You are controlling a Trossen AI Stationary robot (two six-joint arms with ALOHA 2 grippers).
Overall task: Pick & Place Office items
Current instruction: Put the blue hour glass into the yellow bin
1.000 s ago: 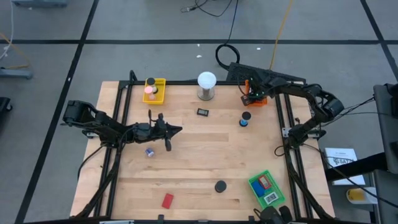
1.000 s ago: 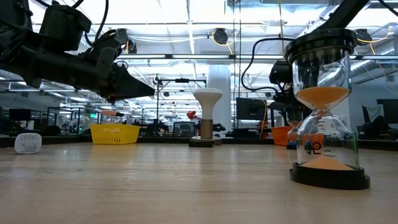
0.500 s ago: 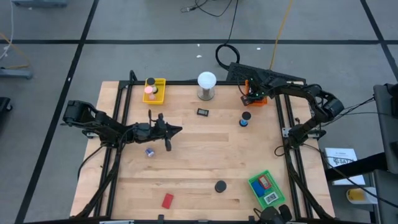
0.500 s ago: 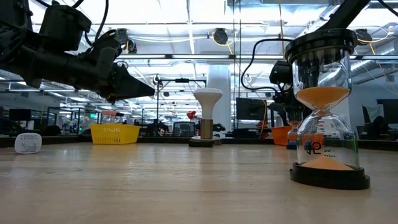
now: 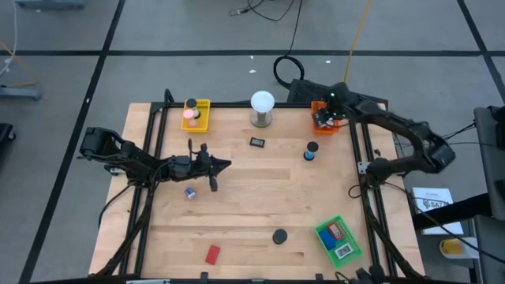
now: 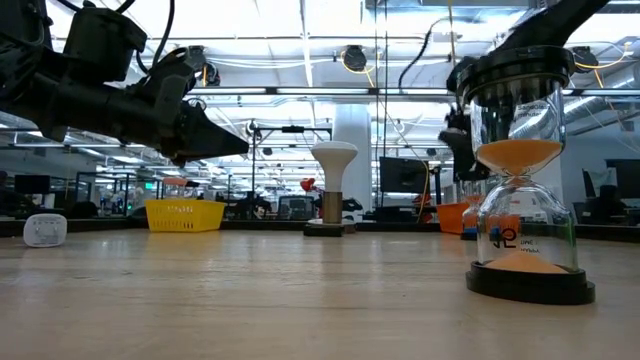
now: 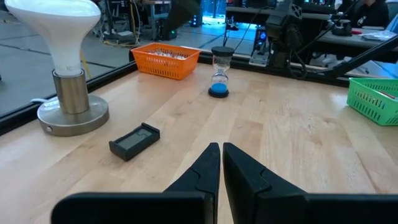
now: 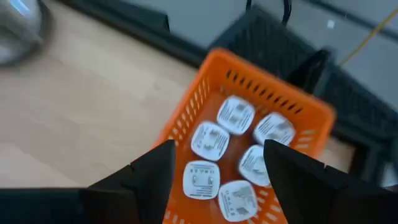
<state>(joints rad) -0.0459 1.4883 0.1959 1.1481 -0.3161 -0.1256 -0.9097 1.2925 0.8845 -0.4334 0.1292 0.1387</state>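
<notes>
The right gripper (image 8: pixel 214 165) hangs over the orange tray (image 8: pixel 186 130) at the far right corner of the table (image 5: pixel 252 197). Its fingers (image 8: pixel 149 171) are apart and hold nothing. In the tray lie six white square items (image 8: pixel 210 140) with printed labels.

The left gripper (image 5: pixel 223 165) waits above the left half of the table, its fingers (image 7: pixel 208 165) closed on nothing.

On the table lie a small black device (image 5: pixel 257 142), two hourglasses, a red block (image 5: pixel 212 254) and a small bluish piece (image 5: pixel 190 192). The yellow tray (image 5: pixel 196 115) holds a pink piece, and the green tray (image 5: pixel 338 240) holds flat blocks.
</notes>
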